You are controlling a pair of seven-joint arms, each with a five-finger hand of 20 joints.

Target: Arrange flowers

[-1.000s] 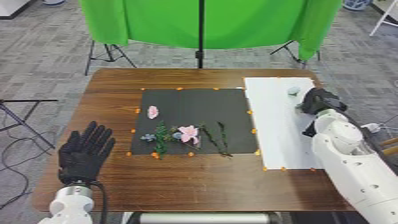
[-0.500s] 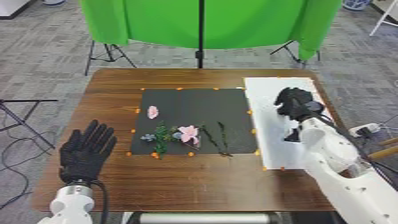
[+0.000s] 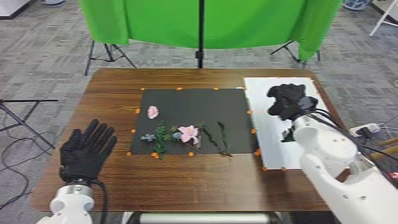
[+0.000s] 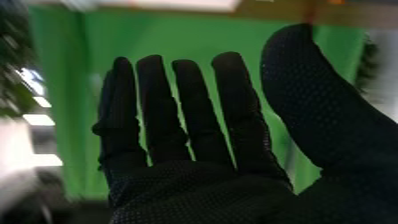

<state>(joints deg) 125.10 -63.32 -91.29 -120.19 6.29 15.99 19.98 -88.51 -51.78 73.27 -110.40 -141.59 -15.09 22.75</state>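
In the head view my right hand (image 3: 288, 100) is over the far part of the white sheet (image 3: 280, 154). The right wrist view shows the same hand (image 4: 204, 185) open, fingers straight and thumb spread, with nothing held. My left hand (image 3: 85, 152) is held open over the table's left side. On the dark mat (image 3: 209, 102) are a pink flower (image 3: 153, 112) near the left edge, a green leafy sprig (image 3: 161, 139) with a small bluish bloom (image 3: 147, 137), a larger pink flower (image 3: 188, 133) and thin dark green stems (image 3: 223, 137).
The brown wooden table (image 3: 209, 185) surrounds the mat and sheet, whose edges carry small orange markers. Beyond the far edge stand a green cloth (image 3: 151, 22) and a dark pole (image 3: 201, 35). Cables lie on the floor at the left.
My right hand has moved left from the sheet's right edge and slightly away. The pale flower seen on the far part of the sheet is now hidden from sight. The left hand has barely shifted.
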